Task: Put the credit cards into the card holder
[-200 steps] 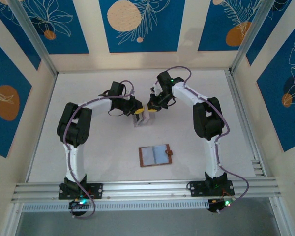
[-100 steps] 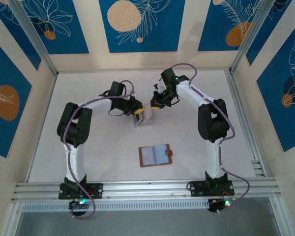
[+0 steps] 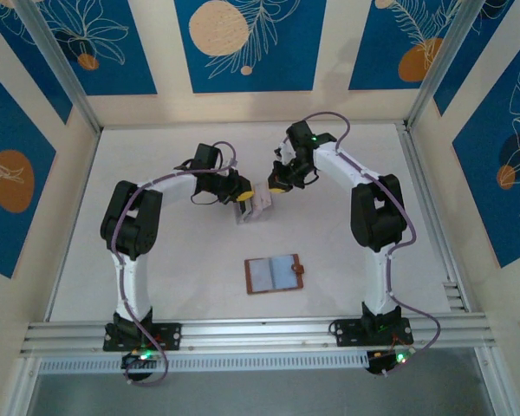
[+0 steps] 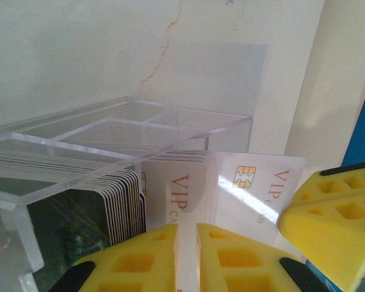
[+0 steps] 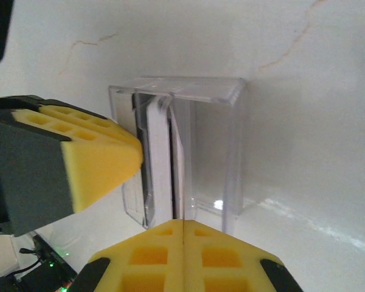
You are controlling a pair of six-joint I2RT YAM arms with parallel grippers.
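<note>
White table [image 3: 156,260]; right gripper [image 5: 182,228] pinches credit card [image 5: 177,182].

Left pincer [image 3: 243,197] crowds stand [image 3: 256,209]; card holder [image 3: 274,274] unobstructed.

Clear glossy plastic stand [image 4: 109,131] (cards [image 4: 255,204] shiny)

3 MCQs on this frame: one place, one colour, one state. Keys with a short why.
1. Relative to the clear stand, the card holder lies: A) toward the far wall B) toward the near edge C) inside it.
2. The finger pads are: A) red B) green C) yellow.
3. The card holder is: A) open flat B) snapped shut C) standing on edge.
B: the top view shows it on the near side. C: yellow foam in the wrist views. A: its inner pockets face up.
</note>
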